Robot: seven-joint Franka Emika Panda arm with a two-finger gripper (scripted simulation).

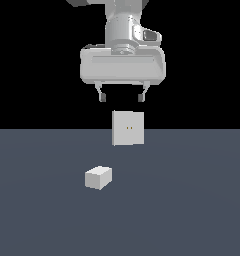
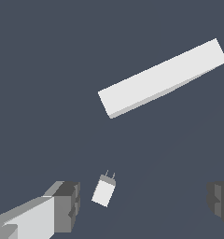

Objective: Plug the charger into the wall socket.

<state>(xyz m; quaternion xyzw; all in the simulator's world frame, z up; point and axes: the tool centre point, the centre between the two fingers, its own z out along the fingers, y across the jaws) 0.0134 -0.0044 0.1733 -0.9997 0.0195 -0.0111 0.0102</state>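
The charger (image 1: 98,177) is a small white block lying on the grey floor, toward the exterior view's left of centre. In the wrist view the charger (image 2: 104,191) shows two thin prongs at one end. The wall socket (image 1: 128,128) is a flat white upright plate with two tiny yellowish holes, standing behind the charger; the wrist view sees the wall socket (image 2: 163,78) from above as a long white slab. My gripper (image 1: 121,96) hangs open high above both, with nothing between its fingers (image 2: 65,205).
A plain dark grey floor (image 1: 192,210) spreads under everything, with a black background behind it. No other objects show.
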